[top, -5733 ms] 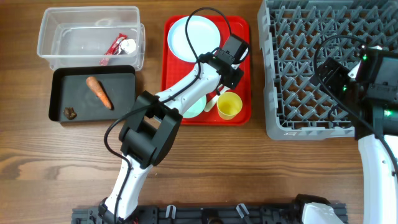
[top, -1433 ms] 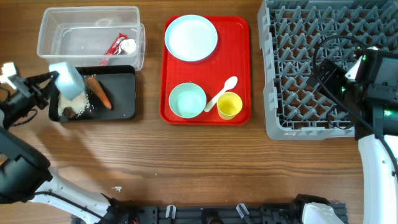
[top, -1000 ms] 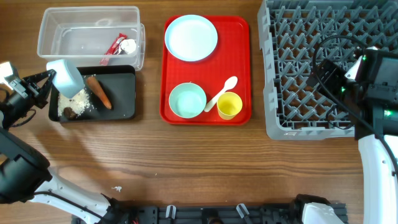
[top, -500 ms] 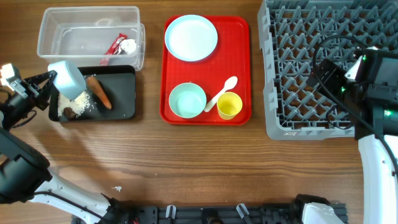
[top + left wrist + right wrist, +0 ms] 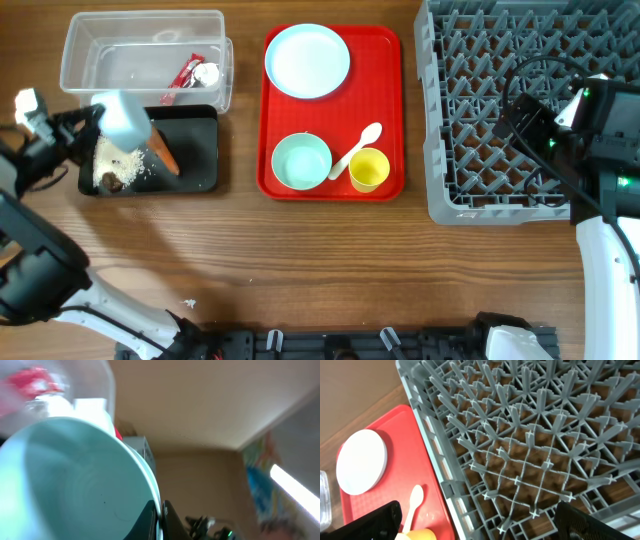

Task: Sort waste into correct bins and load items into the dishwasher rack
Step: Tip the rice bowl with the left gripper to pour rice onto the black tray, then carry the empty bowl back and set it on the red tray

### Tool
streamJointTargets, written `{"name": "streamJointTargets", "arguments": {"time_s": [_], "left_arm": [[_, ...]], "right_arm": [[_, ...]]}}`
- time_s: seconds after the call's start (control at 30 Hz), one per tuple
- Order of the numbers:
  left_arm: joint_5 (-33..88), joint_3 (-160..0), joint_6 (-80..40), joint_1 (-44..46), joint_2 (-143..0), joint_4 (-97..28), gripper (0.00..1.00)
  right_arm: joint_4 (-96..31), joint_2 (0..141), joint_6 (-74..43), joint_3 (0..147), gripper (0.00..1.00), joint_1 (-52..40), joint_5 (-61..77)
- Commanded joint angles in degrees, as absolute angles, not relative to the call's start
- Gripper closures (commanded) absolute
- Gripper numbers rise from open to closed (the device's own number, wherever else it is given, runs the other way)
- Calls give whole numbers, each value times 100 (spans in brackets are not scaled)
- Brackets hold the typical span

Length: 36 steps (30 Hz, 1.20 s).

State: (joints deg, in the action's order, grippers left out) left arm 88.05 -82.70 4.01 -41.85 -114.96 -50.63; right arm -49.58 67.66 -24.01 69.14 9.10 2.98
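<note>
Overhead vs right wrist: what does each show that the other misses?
Only overhead: the left gripper shut on a pale blue bowl at the black tray, which holds rice, carrot and brown lump; the clear tub with wrapper and foil ball; the second bowl.
Only right wrist: the right gripper seen open, close over the grey rack.
Both: that rack, red tray, plate, spoon.

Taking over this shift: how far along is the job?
Done: red snack wrapper and silvery foil ball in the clear plastic tub; orange carrot piece, brown lump and white rice grains in the black tray. In hand: left gripper holds a pale blue bowl tipped over that tray. Left: pale blue round plate, second pale blue bowl, white plastic spoon and yellow cup on the red tray; grey plastic rack looks empty.
</note>
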Motion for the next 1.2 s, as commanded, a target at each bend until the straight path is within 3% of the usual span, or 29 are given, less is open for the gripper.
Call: {"name": "streamJointTargets", "arguments": {"time_s": [0.0, 0.2, 0.43, 0.57, 0.9, 1.17], "left_arm": [[8388, -8809, 366, -3336, -10704, -4842, 96], [5846, -9045, -436, -1288, -10344, -3732, 96], [1155, -9043, -1, 1590, -10774, -3070, 96], [-388, -9043, 327, 2630, -11251, -2657, 96], [-607, -9043, 460, 3625, -11968, -2399, 96], [-604, -9043, 554, 3889, -12095, -2377, 96]], "right_arm": [[-4869, 6794, -2401, 6965, 0, 930, 419], [-4877, 6794, -2397, 6965, 0, 930, 434], [-4871, 6794, -2401, 6965, 0, 930, 432], [-4862, 6794, -2399, 6965, 0, 930, 432], [-4849, 6794, -2397, 6965, 0, 930, 429], [-4893, 6794, -2248, 6965, 0, 930, 408]]}}
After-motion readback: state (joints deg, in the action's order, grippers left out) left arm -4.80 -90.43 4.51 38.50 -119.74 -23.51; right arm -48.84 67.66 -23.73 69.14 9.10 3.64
